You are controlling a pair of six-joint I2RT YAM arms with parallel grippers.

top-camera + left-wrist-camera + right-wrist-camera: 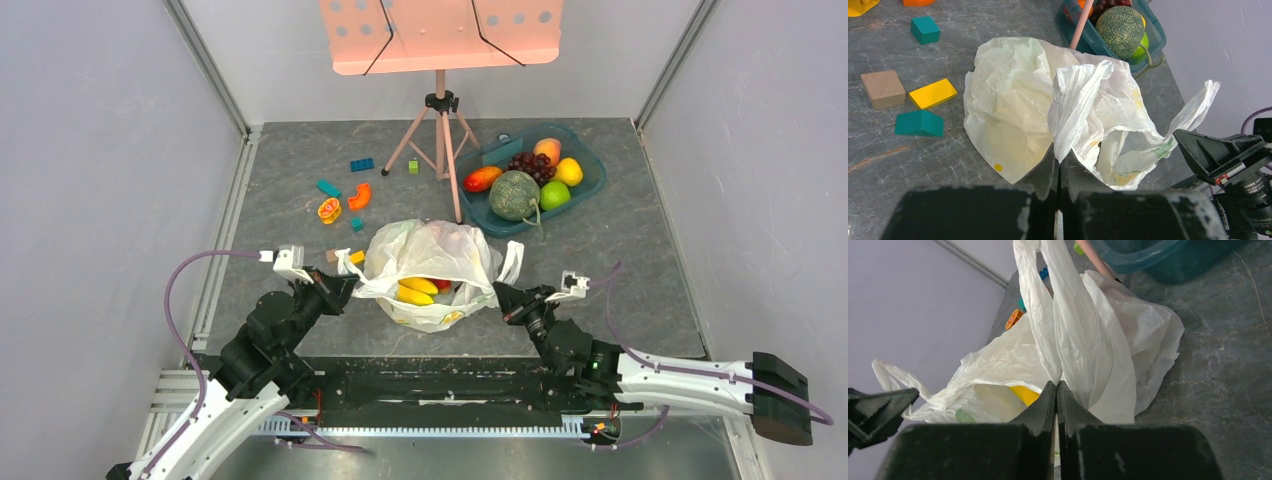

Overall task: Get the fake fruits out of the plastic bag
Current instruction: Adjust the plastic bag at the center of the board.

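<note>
Setting: robot lab test cell, with plain grey wall panels (100,150) on aluminium framing (207,65) enclosing a grey marbled tabletop (620,260), a slotted mounting rail (440,431) along the near edge, and toy blocks (361,164) and a teal bin (596,185) of fake produce as props.

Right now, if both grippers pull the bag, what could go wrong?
The left gripper and right gripper each pinch only thin film of the plastic bag; pulling apart may tear it or slip.
The banana bunch lies at the mouth facing the near edge; it might roll out there.
The stand leg close behind could snag the bag.
</note>
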